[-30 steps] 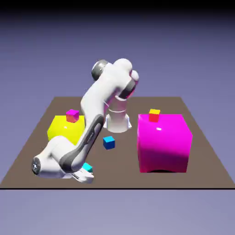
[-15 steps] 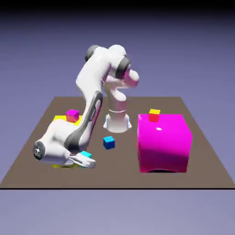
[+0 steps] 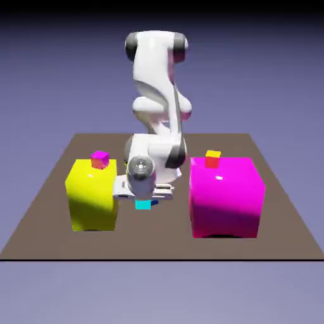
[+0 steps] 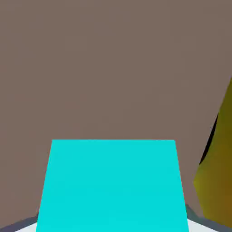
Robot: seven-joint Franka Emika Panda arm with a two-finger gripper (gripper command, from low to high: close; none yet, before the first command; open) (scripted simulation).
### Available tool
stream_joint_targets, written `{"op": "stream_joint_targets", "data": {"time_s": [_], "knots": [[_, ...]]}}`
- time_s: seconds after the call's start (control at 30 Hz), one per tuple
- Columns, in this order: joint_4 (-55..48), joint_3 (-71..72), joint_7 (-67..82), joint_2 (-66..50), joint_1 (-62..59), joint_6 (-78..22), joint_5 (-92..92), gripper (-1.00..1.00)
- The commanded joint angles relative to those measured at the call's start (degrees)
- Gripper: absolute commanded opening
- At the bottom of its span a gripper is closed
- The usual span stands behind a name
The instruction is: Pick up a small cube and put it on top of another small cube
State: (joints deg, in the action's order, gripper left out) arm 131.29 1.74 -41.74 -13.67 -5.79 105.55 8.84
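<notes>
Exterior view: we look from in front of the tabletop [image 3: 190, 245] and above it, facing the robot arm [image 3: 155, 69] across it. Camera well back; whole arm and both big blocks, yellow [image 3: 92, 196] and magenta [image 3: 226, 199], in frame, with backdrop above and below. Hand view: we look along the end effector [image 4: 199, 225] toward the brown tabletop surface. Camera close in; the turquoise cube [image 4: 113, 186] fills the lower middle, and part of the yellow block cuts in at the right edge. Shared by both views: turquoise cube, yellow block, some tabletop.
</notes>
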Motion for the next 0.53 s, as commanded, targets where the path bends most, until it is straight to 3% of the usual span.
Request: {"op": "stream_joint_targets", "data": {"time_s": [0.0, 0.23, 0.4, 0.43, 0.5], "knots": [[2.1, -0.1, -0.2, 0.7, 0.6, 0.1, 0.4, -1.00], [12.8, -6.7, 0.8, 3.3, 4.4, -5.9, -3.2, -1.00], [19.3, -7.1, 0.3, -0.6, 3.9, 4.6, -2.5, -1.00], [19.3, -7.1, 0.3, -0.6, 3.9, 4.6, -2.5, 1.00], [17.8, -7.0, 0.4, 0.3, 4.0, 2.1, -2.7, 1.00]]}}
